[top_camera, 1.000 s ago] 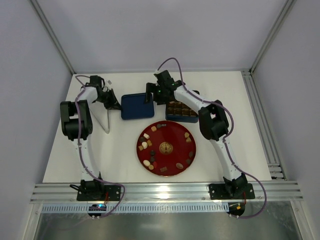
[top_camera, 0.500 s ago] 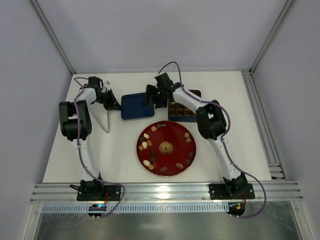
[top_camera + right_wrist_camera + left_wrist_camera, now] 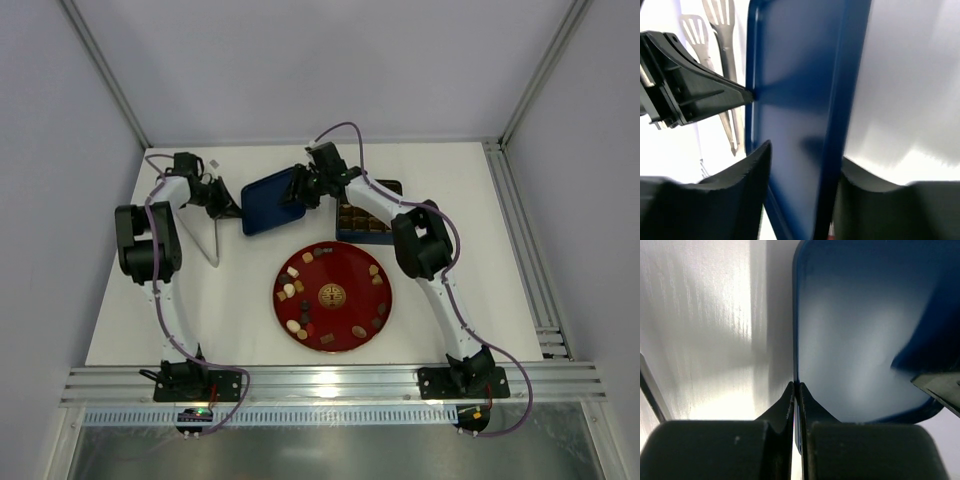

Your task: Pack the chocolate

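The chocolate lies as small brown, tan and cream pieces round the rim of a red plate; more pieces fill a dark blue tin behind it. A blue lid hangs tilted between both arms. My left gripper is shut on the lid's left rim. My right gripper is closing on the lid's right edge, which is between its fingers.
Metal tongs lie on the white table left of the lid, just below the left gripper. The tin stands right beside the right gripper. The plate sits near the table's middle, in front of the lid.
The right gripper has slid left onto the lid's right edge and narrowed its jaws on it. The lid now sits tilted, its right side raised. The left gripper has kept its grip.
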{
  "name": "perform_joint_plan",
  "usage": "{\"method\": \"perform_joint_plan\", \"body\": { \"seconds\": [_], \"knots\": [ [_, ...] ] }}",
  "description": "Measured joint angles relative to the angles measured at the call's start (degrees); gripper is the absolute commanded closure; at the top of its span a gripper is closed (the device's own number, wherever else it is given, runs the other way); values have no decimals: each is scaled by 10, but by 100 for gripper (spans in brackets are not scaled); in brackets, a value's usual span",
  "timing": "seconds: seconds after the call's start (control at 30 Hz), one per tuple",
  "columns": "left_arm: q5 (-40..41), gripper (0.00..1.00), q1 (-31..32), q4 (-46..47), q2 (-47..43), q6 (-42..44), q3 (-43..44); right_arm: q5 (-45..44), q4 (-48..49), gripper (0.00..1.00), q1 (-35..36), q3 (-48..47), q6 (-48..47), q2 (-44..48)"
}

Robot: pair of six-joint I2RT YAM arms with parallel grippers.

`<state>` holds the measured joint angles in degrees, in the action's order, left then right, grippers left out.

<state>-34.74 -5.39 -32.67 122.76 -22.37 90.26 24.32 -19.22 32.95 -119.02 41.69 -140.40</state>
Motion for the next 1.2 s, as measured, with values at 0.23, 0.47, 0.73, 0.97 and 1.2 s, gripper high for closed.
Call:
{"method": "perform_joint_plan", "body": {
  "seconds": [0.23, 0.47, 0.73, 0.97, 1.2],
  "knots": [
    [5, 98, 0, 3, -19, 0, -14, 27, 45, 95, -2, 40, 23, 7],
    [4, 52, 26, 4, -102, 7, -31, 32, 55, 96, 0, 104, 29, 55],
    [101, 26, 108, 13, -281, 50, -80, 37, 55, 96, -13, 145, 59, 159],
    [228, 23, 297, 99, -488, 132, -207, 33, -1, 96, -48, 134, 68, 248],
    [362, 22, 399, 234, -612, 245, -310, 20, -104, 96, -75, 134, 63, 294]
  ]
}}
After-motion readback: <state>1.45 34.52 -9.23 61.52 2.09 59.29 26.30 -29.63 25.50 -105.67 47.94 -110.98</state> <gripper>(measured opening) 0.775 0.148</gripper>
